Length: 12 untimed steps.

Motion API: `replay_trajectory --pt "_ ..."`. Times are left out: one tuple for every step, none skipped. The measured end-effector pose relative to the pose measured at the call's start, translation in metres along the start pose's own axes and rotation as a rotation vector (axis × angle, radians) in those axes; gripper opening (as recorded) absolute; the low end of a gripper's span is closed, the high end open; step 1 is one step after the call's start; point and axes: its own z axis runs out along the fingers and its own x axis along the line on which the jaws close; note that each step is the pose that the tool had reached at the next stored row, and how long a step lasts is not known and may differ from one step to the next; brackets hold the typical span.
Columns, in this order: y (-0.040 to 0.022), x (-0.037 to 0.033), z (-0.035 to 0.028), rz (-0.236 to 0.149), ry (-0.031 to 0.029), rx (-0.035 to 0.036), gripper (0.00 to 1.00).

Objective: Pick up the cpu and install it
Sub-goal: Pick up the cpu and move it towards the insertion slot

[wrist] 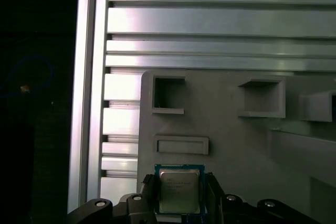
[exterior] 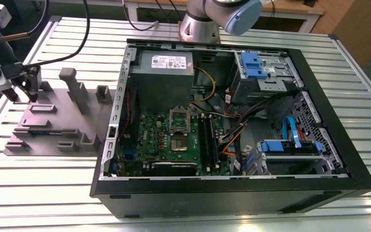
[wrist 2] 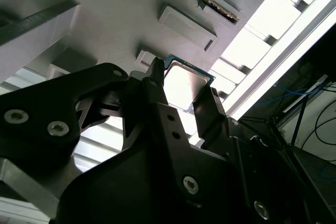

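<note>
Now clamps the cpu by its edges in the gripper, over the grey holder block: pick-up step, socket seating undone, wanting level, square alignment.

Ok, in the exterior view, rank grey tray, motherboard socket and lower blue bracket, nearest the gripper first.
1. grey tray, right by the gripper, exterior view's left.
2. motherboard socket, middle of the case.
3. lower blue bracket, exterior view's right.

Open computer case on slatted table, tool above grey fixture block
</note>
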Motion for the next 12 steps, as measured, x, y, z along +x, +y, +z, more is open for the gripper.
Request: replay_trajectory --pt "0.0000 0.0000 -0.0003 0.000 0.0000 0.0000 0.47" --pt "0.0001 0.0000 -0.0008 0.000 0.0001 0.0000 0.47" --pt "0.0001 0.0000 -0.0011 0.000 0.0001 0.0001 0.47" --pt "0.0001 0.0000 -0.0014 0.000 0.0001 0.0000 0.47" --pt "0.0001 0.0001 -0.0017 0.000 0.0001 0.0000 0.47" --pt "0.0001 0.0001 -0.0019 0.000 0.0000 0.0000 0.47" --pt "0.0001 0.0001 -0.0020 0.000 0.0000 0.0000 0.47" --pt "0.0001 0.0001 -0.0023 0.000 0.0001 0.0000 0.47" --pt "0.0002 0.0001 -0.0025 0.000 0.0001 0.0000 0.47" --pt "0.0002 0.0001 -0.0026 0.000 0.0001 0.0000 0.47" --pt "0.0002 0.0001 -0.0028 0.000 0.0001 0.0001 0.47" --pt "0.0002 0.0001 -0.0030 0.000 0.0001 0.0001 0.47"
